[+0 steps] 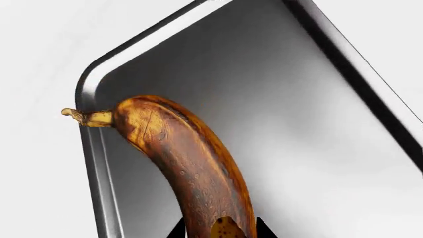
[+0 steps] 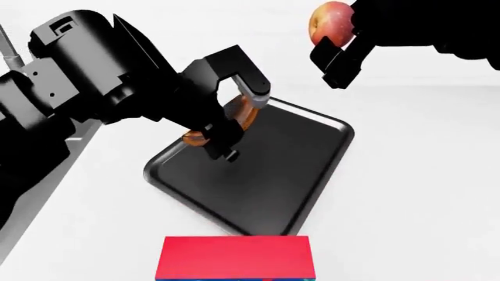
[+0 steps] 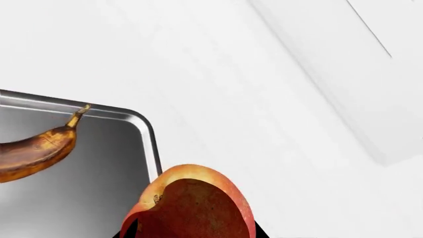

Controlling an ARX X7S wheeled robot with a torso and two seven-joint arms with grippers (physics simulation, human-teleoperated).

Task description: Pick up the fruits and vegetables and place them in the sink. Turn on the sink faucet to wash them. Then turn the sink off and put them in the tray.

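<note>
My left gripper (image 2: pixel 231 127) is shut on the brown-orange banana (image 1: pixel 191 158) and holds it just above the black tray (image 2: pixel 266 175). The banana's stem end reaches past the tray's rim (image 1: pixel 89 89) near a corner. My right gripper (image 2: pixel 336 42) is shut on the red-and-yellow apple (image 2: pixel 328 22), high in the air beyond the tray's far right corner. In the right wrist view the apple (image 3: pixel 191 208) fills the jaws, with the banana (image 3: pixel 36 148) and a tray corner (image 3: pixel 142 126) below. My left arm hides part of the sink.
A blue box with a red top (image 2: pixel 234 257) lies on the white counter just in front of the tray. A slim silver piece of the faucet (image 2: pixel 8 50) shows at the far left edge. My bulky left arm (image 2: pixel 86 76) covers the left side.
</note>
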